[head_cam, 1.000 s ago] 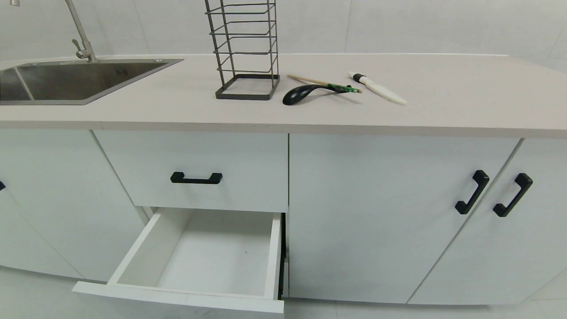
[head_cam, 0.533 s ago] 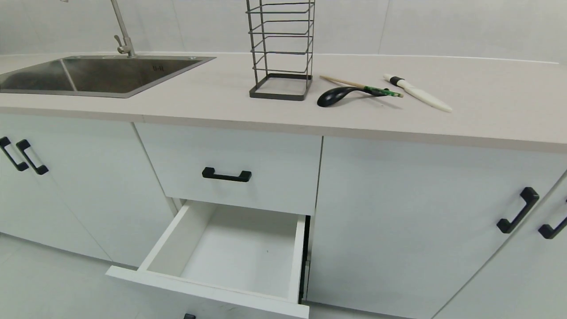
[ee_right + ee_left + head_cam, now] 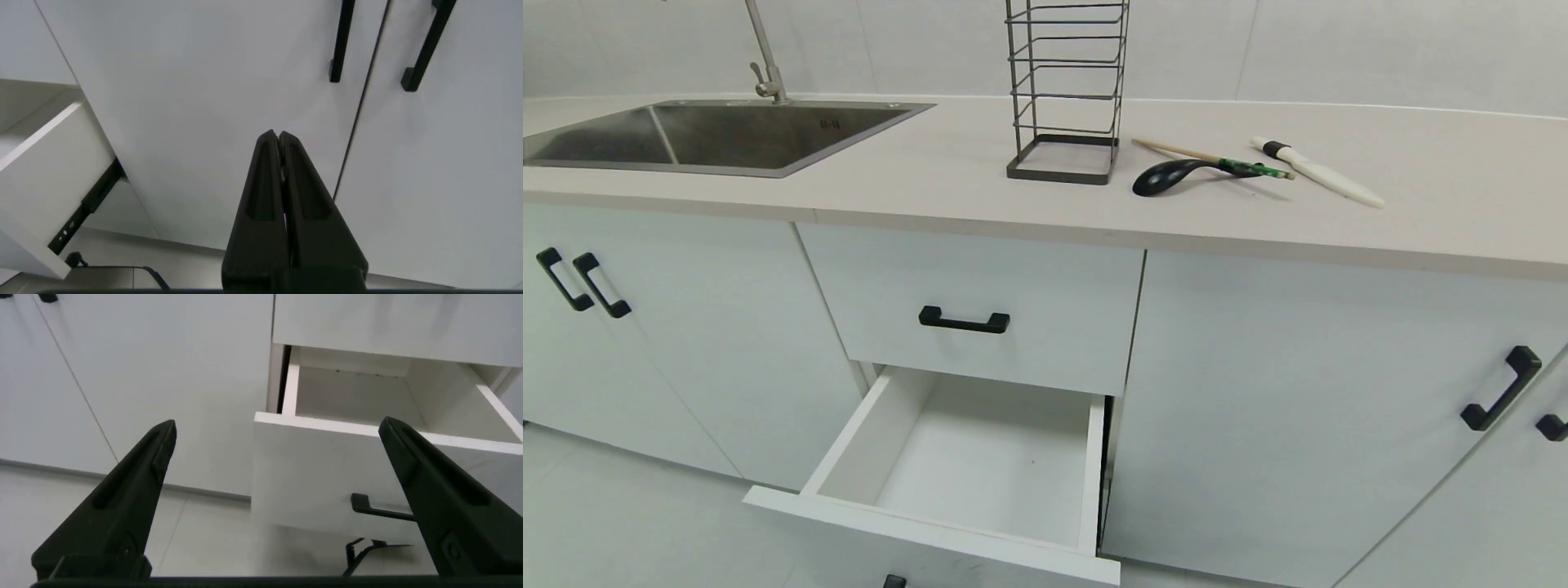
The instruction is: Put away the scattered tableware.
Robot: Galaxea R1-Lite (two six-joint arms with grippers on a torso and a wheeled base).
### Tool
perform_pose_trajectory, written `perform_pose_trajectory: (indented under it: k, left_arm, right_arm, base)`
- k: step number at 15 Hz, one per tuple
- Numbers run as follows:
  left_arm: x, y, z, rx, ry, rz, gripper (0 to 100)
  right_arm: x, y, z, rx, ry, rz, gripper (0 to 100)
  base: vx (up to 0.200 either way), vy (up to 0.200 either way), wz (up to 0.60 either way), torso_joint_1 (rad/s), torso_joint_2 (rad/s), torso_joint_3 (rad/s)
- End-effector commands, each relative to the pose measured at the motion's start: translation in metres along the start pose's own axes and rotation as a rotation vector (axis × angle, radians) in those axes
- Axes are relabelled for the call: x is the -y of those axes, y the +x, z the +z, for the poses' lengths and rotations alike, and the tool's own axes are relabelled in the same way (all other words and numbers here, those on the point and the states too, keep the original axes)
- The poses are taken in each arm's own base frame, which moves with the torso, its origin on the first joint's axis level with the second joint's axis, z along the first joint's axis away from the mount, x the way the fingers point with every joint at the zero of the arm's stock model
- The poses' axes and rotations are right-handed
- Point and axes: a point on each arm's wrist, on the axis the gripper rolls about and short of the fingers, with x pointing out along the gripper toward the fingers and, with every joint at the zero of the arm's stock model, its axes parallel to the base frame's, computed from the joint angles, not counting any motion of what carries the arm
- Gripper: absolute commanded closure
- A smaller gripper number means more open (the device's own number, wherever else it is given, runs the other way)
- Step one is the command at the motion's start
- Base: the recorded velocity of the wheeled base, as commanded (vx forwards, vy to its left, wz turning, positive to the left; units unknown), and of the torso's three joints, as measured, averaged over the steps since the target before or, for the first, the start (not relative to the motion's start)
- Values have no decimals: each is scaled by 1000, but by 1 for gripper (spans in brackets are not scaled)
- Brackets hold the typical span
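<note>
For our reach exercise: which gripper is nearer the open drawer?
Left. The left gripper faces the open drawer front; the right gripper faces the cabinet doors, drawer off to one side.

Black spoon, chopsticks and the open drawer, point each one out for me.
black spoon (image 3: pixel 1156 181), head view, on its bowl.
chopsticks (image 3: pixel 1176 150), head view, on the bare wooden end.
open drawer (image 3: pixel 931 533), head view, on its front rim.
</note>
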Motion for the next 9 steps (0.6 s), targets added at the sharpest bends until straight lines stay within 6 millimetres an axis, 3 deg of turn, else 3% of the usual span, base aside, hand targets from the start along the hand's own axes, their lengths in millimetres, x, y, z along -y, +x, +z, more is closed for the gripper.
perform_pose_trajectory:
  k: [1, 4, 9]
  left_arm:
    - [0, 0, 0, -1, 0, 0, 0]
    - [0, 0, 0, -1, 0, 0, 0]
    - [0, 0, 0, -1, -2, 0, 0]
  right_arm:
    - [0, 0, 0, 0, 0, 0, 100]
    - [0, 0, 0, 0, 0, 0, 100]
    - [0, 0, 0, 0, 0, 0, 100]
  base:
    - [200, 0, 0, -2, 2, 7]
    - [200, 0, 0, 1, -2, 2]
    - [0, 0, 0, 0, 0, 0]
